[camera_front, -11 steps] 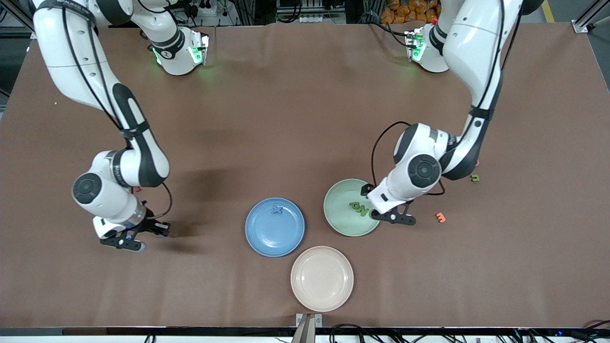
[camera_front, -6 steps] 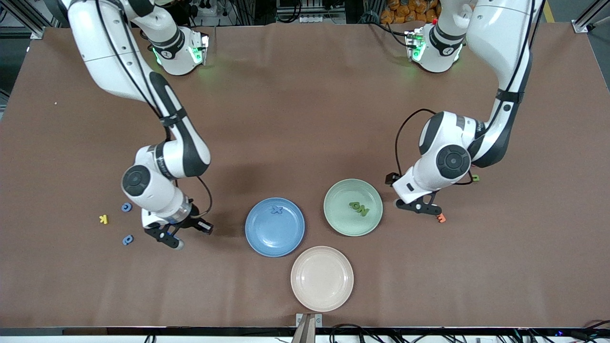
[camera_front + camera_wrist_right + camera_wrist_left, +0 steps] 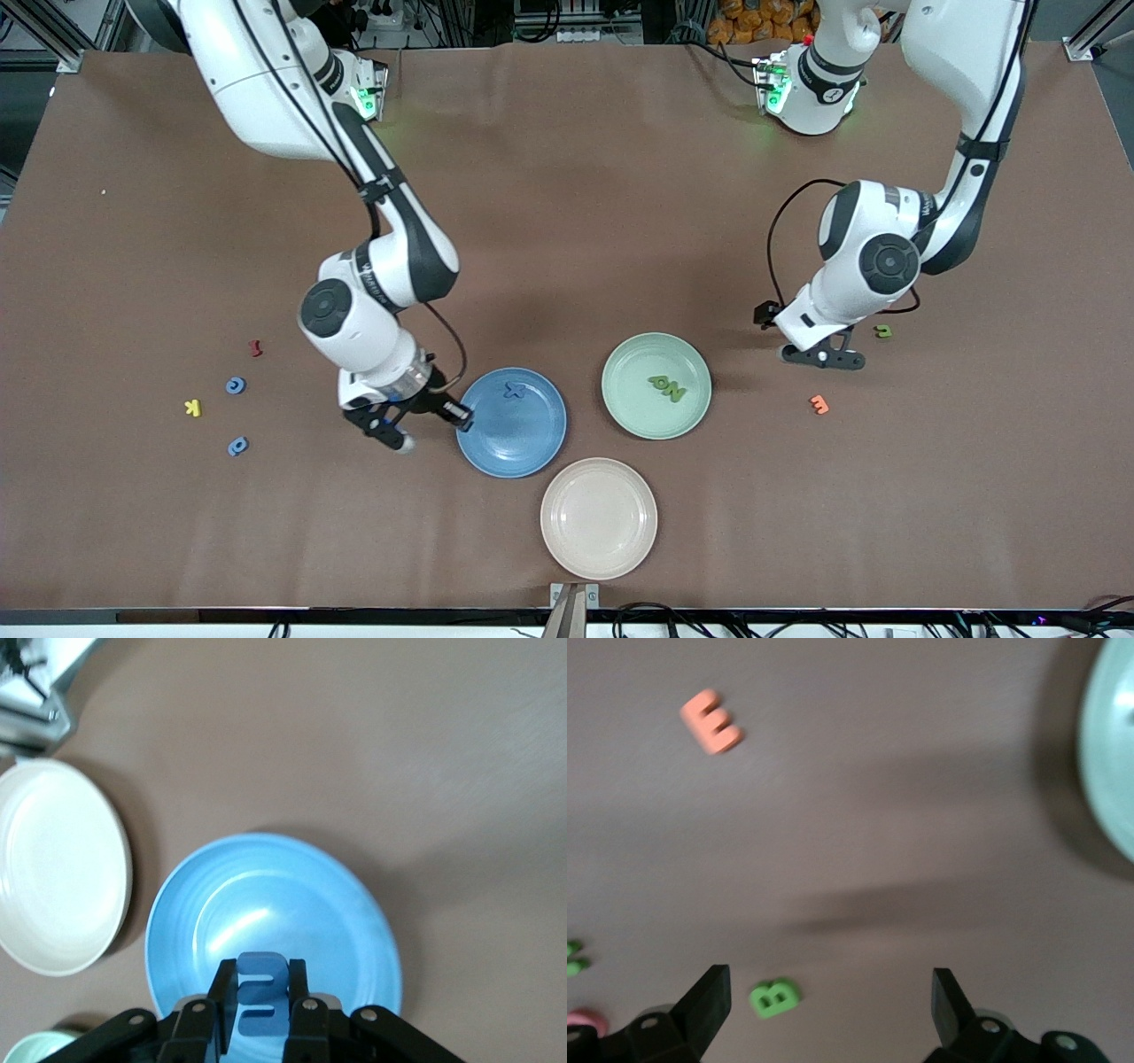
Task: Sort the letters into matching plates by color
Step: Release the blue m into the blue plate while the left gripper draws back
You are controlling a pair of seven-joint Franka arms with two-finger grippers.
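We are carrying a blue letter (image 3: 262, 992) clamped in our right tool (image 3: 262, 1010) to the blue plate (image 3: 532, 443) – next, release over it; left tool (image 3: 833, 1010), spread apart, is hovering above a green letter (image 3: 775, 997) on the desk (image 3: 567, 221).

brown surface (image 3: 567, 221) with three plates and loose foam letters

the blue plate (image 3: 511, 423) and the mint green plate (image 3: 656, 385) lie side by side near the middle, and the cream plate (image 3: 599, 518) lies nearer to the front camera, just beside both. toward the right arm's end lie a dark red letter (image 3: 256, 347), a yellow letter (image 3: 192, 408) and two blue letters (image 3: 235, 385) (image 3: 237, 446). toward the left arm's end lie an orange letter (image 3: 819, 404) and a green letter (image 3: 882, 331).
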